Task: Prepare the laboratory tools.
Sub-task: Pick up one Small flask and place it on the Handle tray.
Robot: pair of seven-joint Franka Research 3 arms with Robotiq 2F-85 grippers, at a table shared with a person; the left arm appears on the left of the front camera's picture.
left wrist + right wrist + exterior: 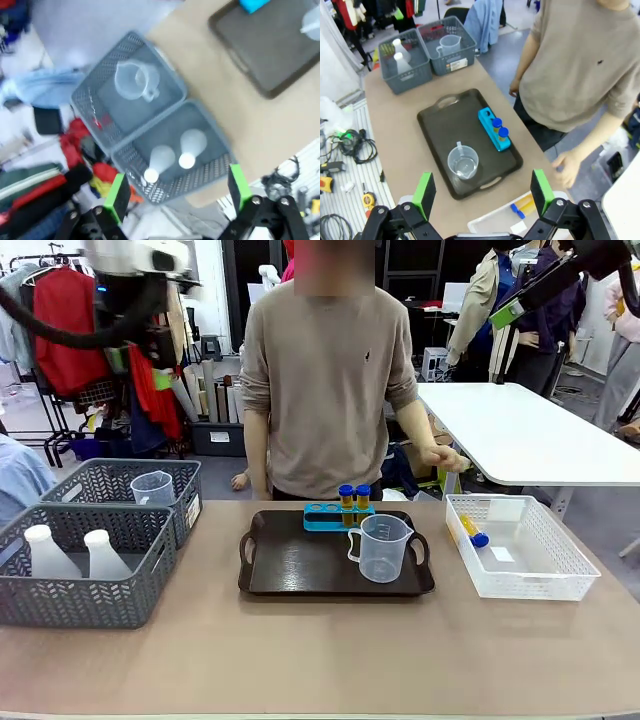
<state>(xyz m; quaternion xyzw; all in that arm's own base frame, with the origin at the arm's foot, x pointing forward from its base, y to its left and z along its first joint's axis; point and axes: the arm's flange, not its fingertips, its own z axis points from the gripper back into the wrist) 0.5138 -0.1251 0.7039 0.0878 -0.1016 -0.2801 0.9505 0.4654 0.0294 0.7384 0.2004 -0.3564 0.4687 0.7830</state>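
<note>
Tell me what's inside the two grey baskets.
The near basket holds two white flasks, both upright. The far basket holds one clear measuring jug. From the front, the basket walls hide their bases.

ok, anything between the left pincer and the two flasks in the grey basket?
Nothing visible. The open left pincer hangs above the basket, and both flasks stand uncovered, necks up; only the basket's walls surround them.

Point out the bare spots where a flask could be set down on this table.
The left half of the dark brown tray is bare, bordered by the blue tube rack behind and the clear plastic measuring jug on its right. The near strip of the tan table is free too. Crowded: the near grey basket, with two white flasks.
</note>
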